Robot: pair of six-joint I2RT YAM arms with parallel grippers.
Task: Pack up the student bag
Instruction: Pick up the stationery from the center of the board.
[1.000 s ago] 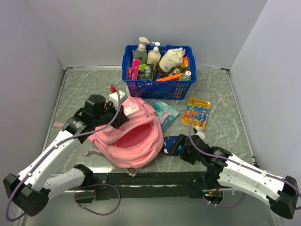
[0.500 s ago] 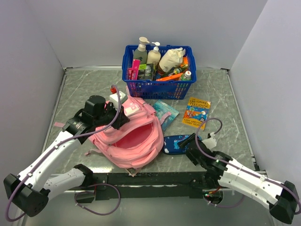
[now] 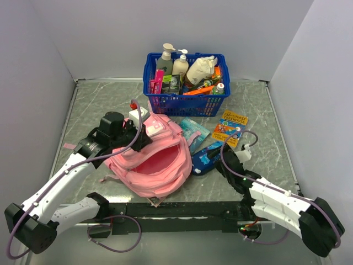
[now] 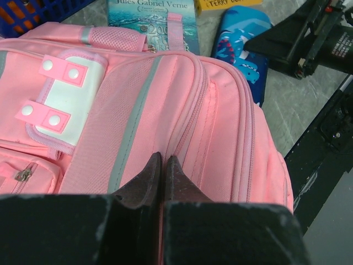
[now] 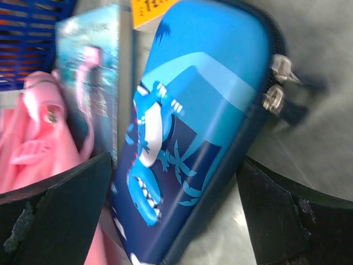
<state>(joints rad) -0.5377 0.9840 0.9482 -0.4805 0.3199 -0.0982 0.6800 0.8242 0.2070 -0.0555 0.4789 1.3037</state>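
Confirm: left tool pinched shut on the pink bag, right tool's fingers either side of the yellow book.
Not the yellow book: the right wrist view shows the right tool straddling the blue pencil case. The left tool is pinched shut on the pink bag.

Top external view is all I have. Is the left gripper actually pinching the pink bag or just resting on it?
Observer: The left wrist view shows the left gripper with its fingers closed together, pinching fabric of the student bag beside a zip seam.
Operator: Has the right one got the pencil case?
Observer: In the right wrist view the pencil case sits between the fingers of the right gripper, which are wide open, so it is not gripped.
Operator: Is the case zipped?
Observer: Its two zip pulls sit together at one end, so it appears closed.
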